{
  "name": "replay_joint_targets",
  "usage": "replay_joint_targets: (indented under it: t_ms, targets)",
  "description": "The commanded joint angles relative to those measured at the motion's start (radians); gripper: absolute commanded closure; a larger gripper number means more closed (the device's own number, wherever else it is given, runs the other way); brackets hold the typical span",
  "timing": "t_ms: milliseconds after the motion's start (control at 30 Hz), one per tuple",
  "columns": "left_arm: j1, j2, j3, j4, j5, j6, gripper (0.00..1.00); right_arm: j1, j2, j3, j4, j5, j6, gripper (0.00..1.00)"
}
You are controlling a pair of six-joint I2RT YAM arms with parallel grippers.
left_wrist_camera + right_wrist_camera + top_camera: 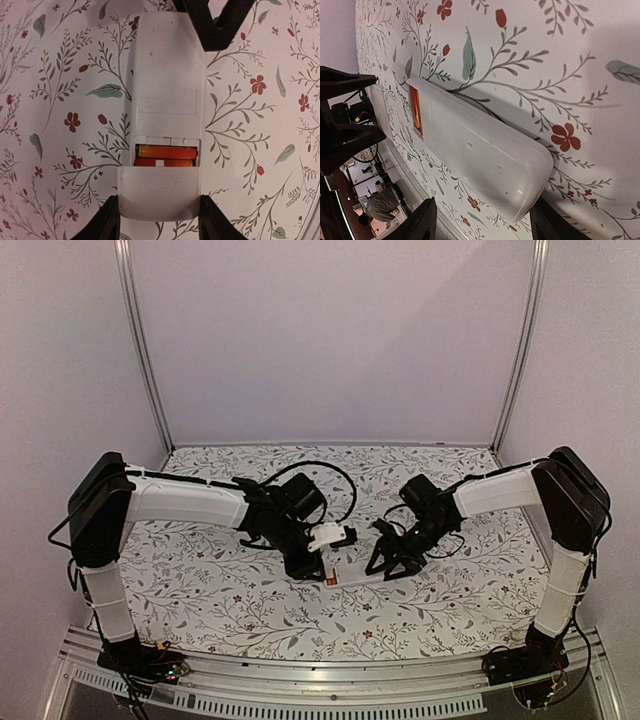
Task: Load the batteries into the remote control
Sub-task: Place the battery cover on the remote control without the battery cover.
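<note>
Batteries (166,151), two small orange-red cylinders, are lying side by side in the open bay of the slim white plastic remote control (167,80), which is resting back-up on the floral-printed desk (60,75). As I judge it, you are working the closing step. The small white rectangular cover (159,192) is sitting at the bay end of the remote control, overlapping its tip but leaving both batteries exposed. Your left tool (159,206) is pinching that cover by its two side edges. Your right tool (482,212) is standing spread, its jaws straddling the opposite end of the remote control without a clear hold on it.

The next move is calling for a straight slide of the cover over the bay, kept flat and square so it seats, with the right tool bracing the far end.

The left wrist view is showing you the batteries and the gap left to close. The right wrist view is giving only an orange sliver, but it is showing how the jaws are standing beside the remote control. The top view is showing both arms meeting over it, too small for detail.
</note>
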Motion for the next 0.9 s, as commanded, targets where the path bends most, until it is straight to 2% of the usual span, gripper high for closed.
replay_joint_targets:
  t_ms: [0, 867]
  targets:
    - [-0.024, 0.049, 0.045, 0.0, 0.017, -0.019, 0.66, 0.006, 0.025, -0.004, 0.006, 0.011, -0.006, 0.37]
    - [-0.022, 0.166, 0.123, -0.082, 0.062, 0.011, 0.65, 0.003, 0.046, -0.012, 0.02, -0.003, -0.005, 0.41]
